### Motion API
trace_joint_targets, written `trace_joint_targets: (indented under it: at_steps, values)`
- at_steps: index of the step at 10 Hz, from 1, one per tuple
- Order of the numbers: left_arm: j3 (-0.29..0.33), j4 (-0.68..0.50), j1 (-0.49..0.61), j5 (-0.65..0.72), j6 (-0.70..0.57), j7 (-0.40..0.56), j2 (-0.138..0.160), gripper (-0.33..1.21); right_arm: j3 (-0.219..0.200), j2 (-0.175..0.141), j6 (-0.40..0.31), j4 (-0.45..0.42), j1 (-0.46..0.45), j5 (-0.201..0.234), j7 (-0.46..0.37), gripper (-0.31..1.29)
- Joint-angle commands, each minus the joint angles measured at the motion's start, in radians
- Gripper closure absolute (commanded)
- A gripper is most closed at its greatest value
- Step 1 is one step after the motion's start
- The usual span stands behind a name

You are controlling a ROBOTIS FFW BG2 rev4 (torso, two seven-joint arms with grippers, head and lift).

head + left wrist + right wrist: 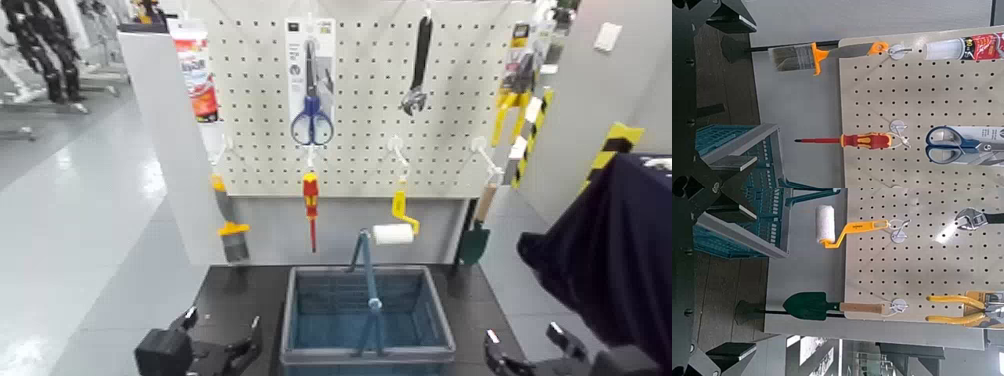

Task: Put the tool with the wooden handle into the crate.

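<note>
The trowel point(478, 225), with a tan wooden handle and a dark green blade, hangs blade down at the lower right of the pegboard; it also shows in the right wrist view point(828, 307). The blue-grey crate point(300, 300) stands on the black table below the board, its hoop handle upright; its rim shows in both wrist views point(746, 141) point(742, 231). My left gripper point(218, 340) is open and empty, low at the crate's left. My right gripper point(522, 350) is open and empty, low at the crate's right, below the trowel.
The pegboard point(360, 150) also holds a red-and-yellow screwdriver point(311, 205), a yellow-handled paint roller point(398, 225), scissors point(312, 110), a wrench point(418, 65), a brush point(230, 230), a tube point(195, 70) and yellow pliers point(515, 90). A dark blue fabric shape point(620, 260) fills the right edge.
</note>
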Motion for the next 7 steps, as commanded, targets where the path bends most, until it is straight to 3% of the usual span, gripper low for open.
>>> trace_joint_targets:
  at_steps: [1,4,7]
  values:
    - [-0.003,0.003,-0.003,0.002,-0.004,-0.001,0.003,0.13,-0.082,-0.010,0.087,0.005,-0.066,0.001,0.102,0.14]
    - [-0.008,0.010,-0.008,0.003,-0.010,-0.001,0.005,0.13,-0.137,-0.058,0.152,0.025,-0.147,0.003,0.181,0.14]
    - [-0.009,0.013,-0.009,0.005,-0.013,-0.001,0.005,0.13,-0.131,-0.124,0.207,0.077,-0.238,-0.002,0.257,0.14]
